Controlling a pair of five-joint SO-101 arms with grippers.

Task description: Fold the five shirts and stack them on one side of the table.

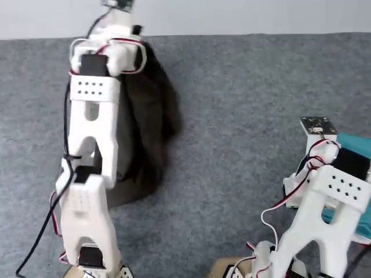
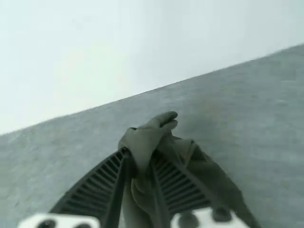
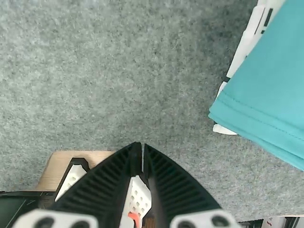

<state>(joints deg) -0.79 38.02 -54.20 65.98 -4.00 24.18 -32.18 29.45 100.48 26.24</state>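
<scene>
Dark shirt (image 2: 153, 129): being pinched by the left gripper (image 2: 140, 156). A bunched fold is sticking out just past the fingertips (image 2: 124, 153), and more cloth is running back between the two black ribbed fingers. In the high view the dark shirt (image 1: 152, 124) is hanging from the gripper end of the left arm (image 1: 90, 145) and trailing back beside and under that arm. Its lower end is lying on the grey mat (image 1: 243, 116).

Past the left gripper's tips the grey mat (image 2: 247, 104) is running up to a pale wall (image 2: 95, 47).

Teal shirt (image 3: 268, 92): lying near the right gripper (image 3: 139, 145), off to one side of it and not touching it. Its stitched hem is facing the gripper, and a white cloth is poking out along its edge. In the high view the teal shirt (image 1: 355, 145) is showing just behind the right arm (image 1: 324, 197).

Right gripper: fingers pressed together, nothing between them, hanging over bare grey mat (image 3: 104, 71). A tan board (image 3: 59, 166) is lying just behind the fingers.
</scene>
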